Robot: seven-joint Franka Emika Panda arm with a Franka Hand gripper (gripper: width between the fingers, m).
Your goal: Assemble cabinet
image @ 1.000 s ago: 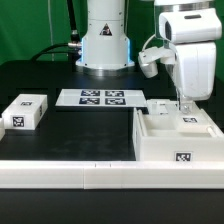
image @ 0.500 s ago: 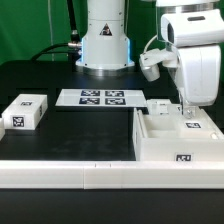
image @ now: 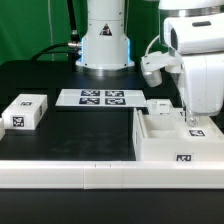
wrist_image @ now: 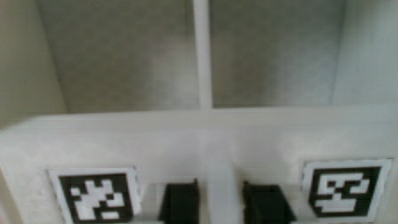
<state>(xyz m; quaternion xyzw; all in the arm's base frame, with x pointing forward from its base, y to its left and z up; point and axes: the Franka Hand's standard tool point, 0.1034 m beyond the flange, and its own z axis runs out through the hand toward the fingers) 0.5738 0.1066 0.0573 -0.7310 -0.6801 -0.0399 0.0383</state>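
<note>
Cabinet (image: pixel 172 148): white box on the black table (image: pixel 90 135), just beside the marker board (image: pixel 100 98), toward the exterior view's right. Gripper (image: pixel 188 116): lowered at the cabinet's rim; grip cannot be told.

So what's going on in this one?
The single Panda arm has its end effector lowered onto the cabinet, the big white box at the exterior view's right. In the wrist view the fingers sit slightly apart over a white ledge between two tags. Whether they grip anything cannot be told. A loose white block lies untouched at the exterior view's left, and the marker board lies mid-table.
</note>
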